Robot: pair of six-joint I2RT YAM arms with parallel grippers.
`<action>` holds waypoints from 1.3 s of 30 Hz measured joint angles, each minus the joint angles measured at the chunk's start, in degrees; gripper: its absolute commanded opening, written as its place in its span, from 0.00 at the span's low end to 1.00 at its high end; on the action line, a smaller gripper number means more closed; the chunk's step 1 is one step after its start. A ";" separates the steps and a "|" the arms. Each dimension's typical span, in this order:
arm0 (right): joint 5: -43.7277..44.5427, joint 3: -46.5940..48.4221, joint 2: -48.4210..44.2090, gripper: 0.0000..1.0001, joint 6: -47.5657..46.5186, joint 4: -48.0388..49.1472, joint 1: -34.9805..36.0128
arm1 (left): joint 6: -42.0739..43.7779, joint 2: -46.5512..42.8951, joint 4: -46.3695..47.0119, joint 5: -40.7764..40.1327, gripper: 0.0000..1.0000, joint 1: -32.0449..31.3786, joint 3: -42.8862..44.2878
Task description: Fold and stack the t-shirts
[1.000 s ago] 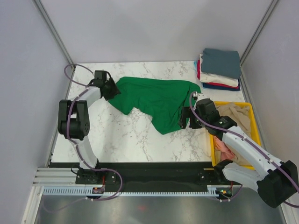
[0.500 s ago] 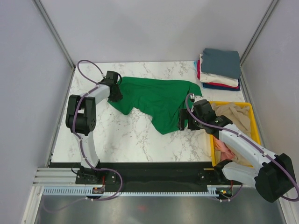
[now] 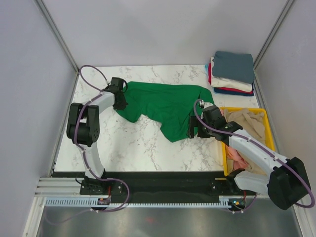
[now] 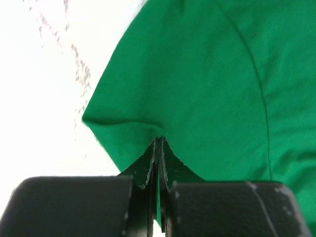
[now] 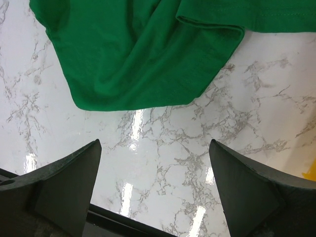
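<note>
Top external: green t-shirt [image 3: 165, 106], marbled table [image 3: 133, 143], walls [image 3: 148, 29]

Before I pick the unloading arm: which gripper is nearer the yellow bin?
Right. The right gripper hovers open beside the yellow bin; the left gripper is far across, shut on the green t-shirt.

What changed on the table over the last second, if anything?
The left tool, shut on the edge of the green t-shirt, moved a little toward the front of the table. The right tool, open above the table, came down slightly. The shirt's outline, the folded stack and the yellow bin stayed put.
</note>
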 measured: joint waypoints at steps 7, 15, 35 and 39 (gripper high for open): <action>0.22 -0.24 0.81 0.98 1.11 1.92 2.19 | -0.55 -12.07 -1.60 0.26 0.02 -0.04 -6.01; 2.71 -0.26 8.20 0.96 4.61 5.57 9.75 | -2.36 -32.52 0.09 -0.02 0.02 -0.04 -14.71; 12.17 -1.51 20.52 0.73 9.25 20.79 9.75 | -5.40 -43.45 1.09 -1.25 0.02 -0.04 -26.29; 12.79 -0.02 23.61 0.36 9.11 23.67 9.73 | -5.40 -45.62 1.01 -1.25 0.02 -0.04 -26.29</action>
